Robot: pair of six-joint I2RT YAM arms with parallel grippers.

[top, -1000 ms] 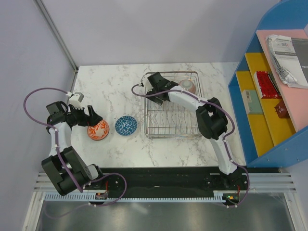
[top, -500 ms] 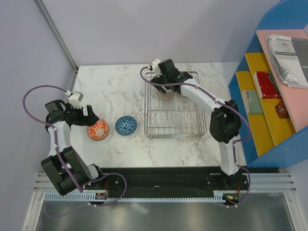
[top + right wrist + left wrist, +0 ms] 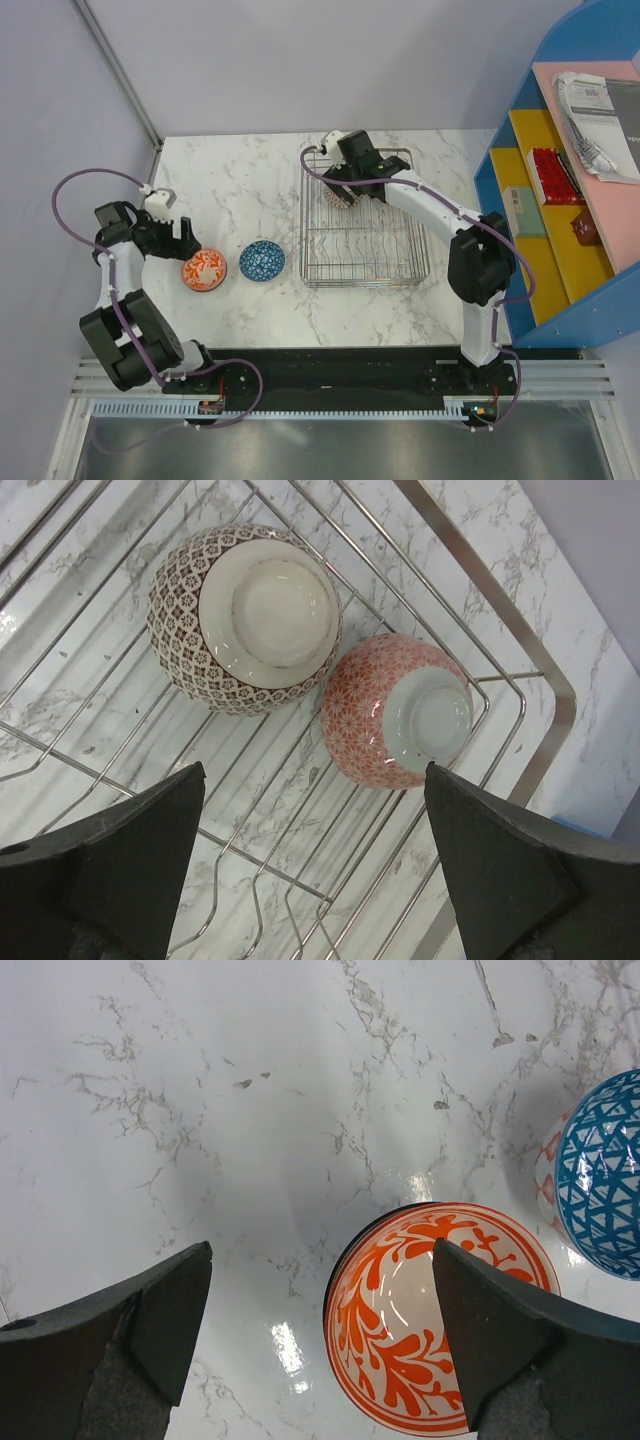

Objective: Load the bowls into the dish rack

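Observation:
An orange-patterned bowl (image 3: pixel 203 270) (image 3: pixel 440 1320) stands upright on the marble table. A blue-patterned bowl (image 3: pixel 262 261) (image 3: pixel 605 1175) sits just to its right. My left gripper (image 3: pixel 180 240) (image 3: pixel 320 1260) hangs open above the orange bowl's left rim, one finger over the bowl and the other over bare table. The dish rack (image 3: pixel 360 283) (image 3: pixel 500 610) holds two bowls with their bases showing, a dark-patterned one (image 3: pixel 340 195) (image 3: pixel 245 615) and a red-patterned one (image 3: pixel 400 708). My right gripper (image 3: pixel 355 170) (image 3: pixel 315 775) is open above them and holds nothing.
A blue shelf unit (image 3: pixel 560 200) with papers and small boxes stands at the table's right side. A grey wall (image 3: pixel 60 120) closes the left side. The rack's upright tines (image 3: pixel 350 245) fill its near half.
The right gripper has moved from the rack's back left toward its back rim, and the dark-patterned bowl now shows in the rack. The left gripper has shifted slightly left over the orange bowl.

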